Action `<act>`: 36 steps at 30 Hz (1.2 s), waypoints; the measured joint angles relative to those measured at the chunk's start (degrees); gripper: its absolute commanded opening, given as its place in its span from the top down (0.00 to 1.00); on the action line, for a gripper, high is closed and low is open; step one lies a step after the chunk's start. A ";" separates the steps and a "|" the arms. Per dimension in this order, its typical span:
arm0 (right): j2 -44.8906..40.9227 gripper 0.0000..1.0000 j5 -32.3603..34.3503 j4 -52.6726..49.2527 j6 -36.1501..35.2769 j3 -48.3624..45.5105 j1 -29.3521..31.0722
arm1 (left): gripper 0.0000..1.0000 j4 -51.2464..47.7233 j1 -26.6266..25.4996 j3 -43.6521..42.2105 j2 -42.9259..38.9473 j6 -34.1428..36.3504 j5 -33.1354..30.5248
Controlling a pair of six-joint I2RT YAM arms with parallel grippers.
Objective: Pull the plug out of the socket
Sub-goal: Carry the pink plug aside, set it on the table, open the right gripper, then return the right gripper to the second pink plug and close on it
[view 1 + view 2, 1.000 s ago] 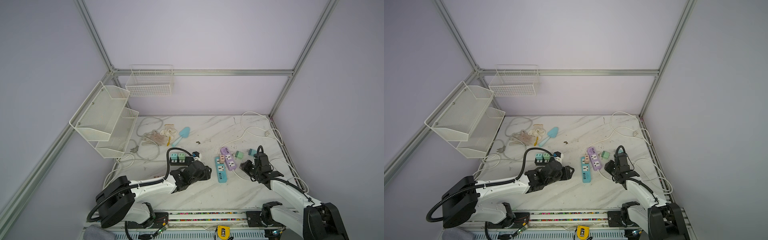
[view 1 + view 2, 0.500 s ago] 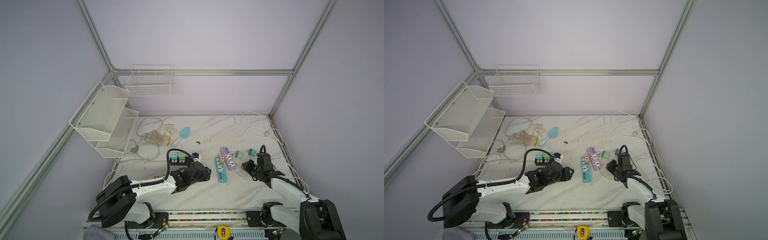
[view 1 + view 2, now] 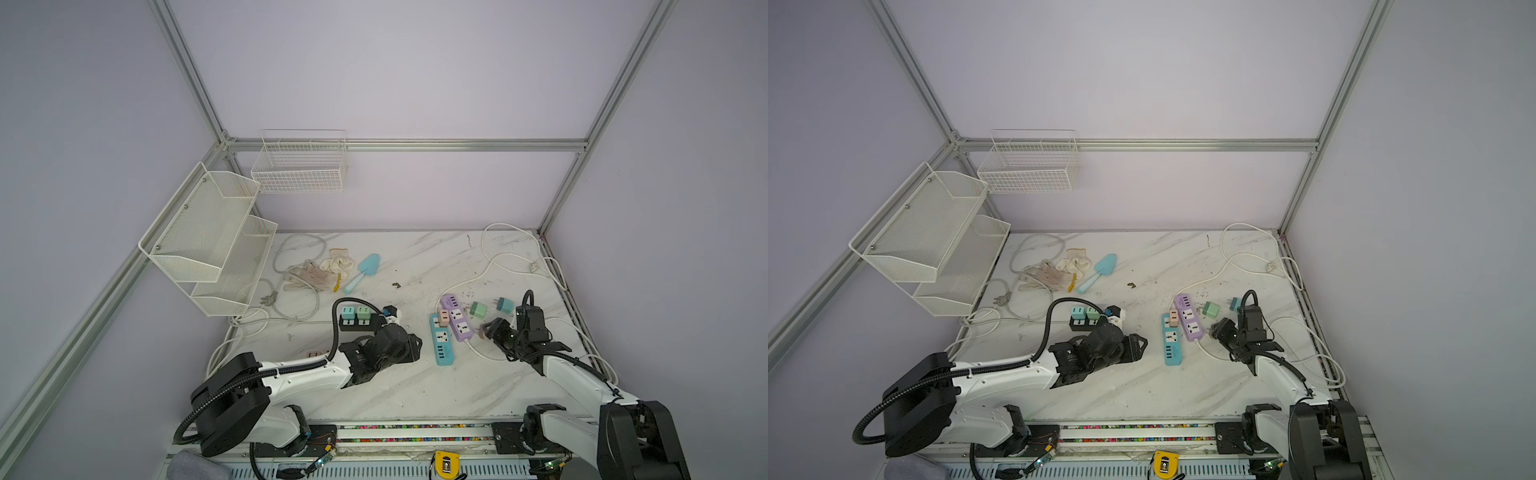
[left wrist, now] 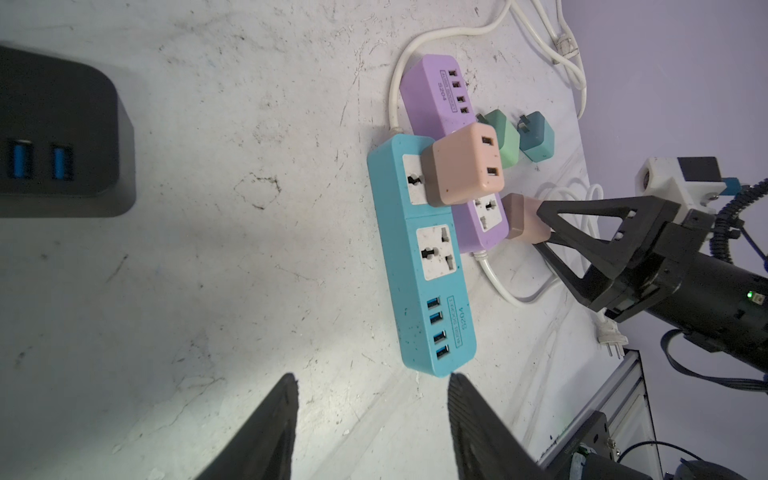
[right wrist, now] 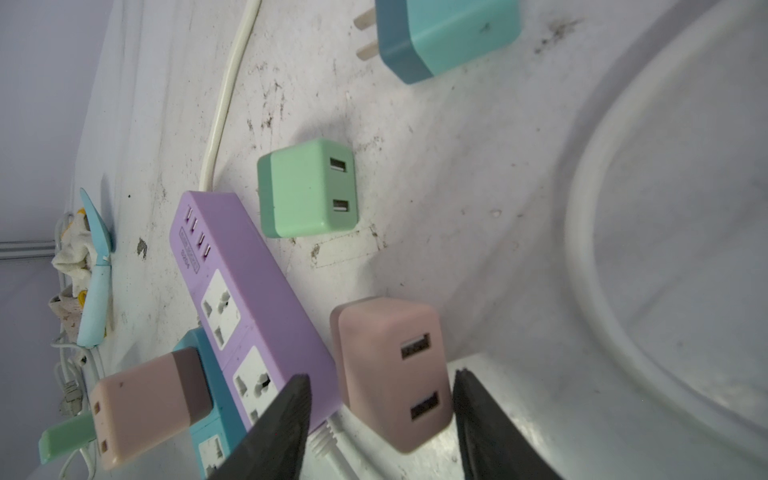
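Marble tabletop [image 3: 395, 395]: one pink plug [image 4: 463, 166] sits in the far socket of the blue strip [image 4: 419, 266]. It looks light, rigid and smooth, so I'd pinch its flat sides with the strip pinned down. Both jaws stand apart: left gripper [image 4: 370, 399] empty, right gripper [image 5: 380, 378] slack around a loose pink plug [image 4: 523, 218].

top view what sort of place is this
Likely a robot lab test cell: an aluminium frame boxes in the table, left arm and right arm are mounted at its front, and a blue strip and purple strip lie on it.
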 measured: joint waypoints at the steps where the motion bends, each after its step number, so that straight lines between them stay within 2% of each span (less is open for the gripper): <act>1: -0.31 0.35 0.13 -0.55 0.09 0.20 0.00 | 0.42 -0.04 0.00 0.00 -0.26 -0.02 -0.11; 11: -3.37 0.30 2.67 -6.60 -3.67 6.49 0.00 | 0.40 1.88 0.04 0.02 -2.16 0.00 -0.59; 19: -5.20 0.28 4.24 -11.54 -8.81 12.68 3.19 | 0.40 5.38 0.61 0.11 2.82 -0.04 -0.52; 27: -1.36 0.27 11.34 -14.64 -9.60 18.67 18.32 | 0.40 8.20 1.22 1.01 11.69 -0.98 -0.68; 36: 6.32 0.26 19.50 -16.06 -9.84 24.24 30.18 | 0.39 13.07 2.34 4.15 16.20 -0.92 0.02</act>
